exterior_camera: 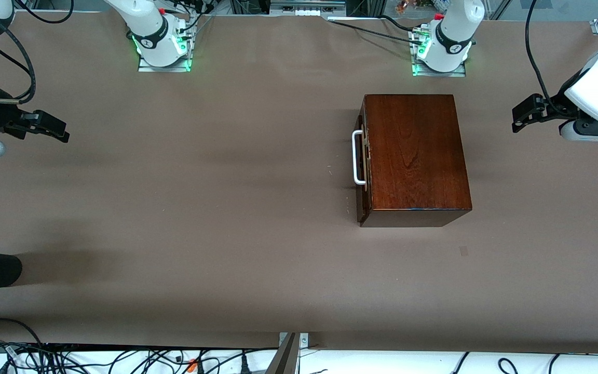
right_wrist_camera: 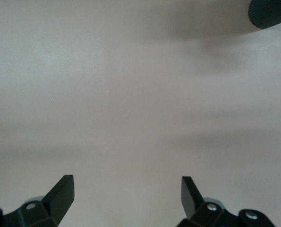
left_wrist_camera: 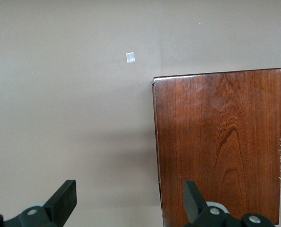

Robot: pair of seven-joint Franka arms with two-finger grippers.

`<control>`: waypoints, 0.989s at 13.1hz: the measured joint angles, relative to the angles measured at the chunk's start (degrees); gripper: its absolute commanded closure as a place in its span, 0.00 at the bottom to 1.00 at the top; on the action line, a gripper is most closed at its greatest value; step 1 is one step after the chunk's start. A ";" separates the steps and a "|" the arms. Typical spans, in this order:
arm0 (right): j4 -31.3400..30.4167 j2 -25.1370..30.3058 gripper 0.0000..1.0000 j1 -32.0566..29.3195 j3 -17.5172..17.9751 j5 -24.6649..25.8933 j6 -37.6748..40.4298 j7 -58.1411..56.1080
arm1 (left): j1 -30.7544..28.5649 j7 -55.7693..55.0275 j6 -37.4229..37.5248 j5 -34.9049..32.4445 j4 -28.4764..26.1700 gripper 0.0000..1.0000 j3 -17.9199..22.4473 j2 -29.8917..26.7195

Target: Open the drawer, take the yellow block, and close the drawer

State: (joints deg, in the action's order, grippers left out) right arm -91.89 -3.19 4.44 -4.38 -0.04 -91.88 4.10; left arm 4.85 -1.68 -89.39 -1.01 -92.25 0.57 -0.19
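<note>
Drawer (exterior_camera: 362,169) shut in the mahogany box (exterior_camera: 414,153), white handle (exterior_camera: 357,157) turned toward the right arm's end of the brown table (exterior_camera: 200,208)
Front view: box set toward the left arm's end; left wrist view: left gripper (left_wrist_camera: 128,201) spread wide, empty, over the table beside the box; right wrist view: right gripper (right_wrist_camera: 127,195) spread wide, empty, over bare table

No legible txt, labels or nos. anywhere.
</note>
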 measured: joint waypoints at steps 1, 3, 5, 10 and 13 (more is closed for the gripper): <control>0.00 0.00 0.00 0.00 0.00 0.00 0.00 0.00 | 0.02 0.00 0.58 0.00 0.00 0.00 0.00 0.12; 0.00 0.00 0.00 0.00 0.00 0.00 0.00 0.00 | 0.07 0.03 2.54 0.00 0.01 0.00 0.00 0.60; 0.00 0.00 0.00 0.00 0.00 0.00 0.00 0.00 | 0.13 0.07 3.55 0.00 0.01 0.00 -0.01 1.02; 0.00 0.00 0.00 0.00 0.01 0.00 0.00 0.00 | 0.22 0.30 5.59 0.01 0.02 0.00 -0.44 1.51; 0.00 0.00 0.00 0.00 0.01 0.00 0.00 0.00 | 0.41 0.26 6.21 0.02 0.02 0.00 -3.69 1.75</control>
State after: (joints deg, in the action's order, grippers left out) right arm -91.89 -3.19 4.44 -4.36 -0.04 -91.88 4.10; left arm 5.25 -1.43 -83.18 -0.99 -92.23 -3.12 1.55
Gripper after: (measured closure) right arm 0.000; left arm 0.000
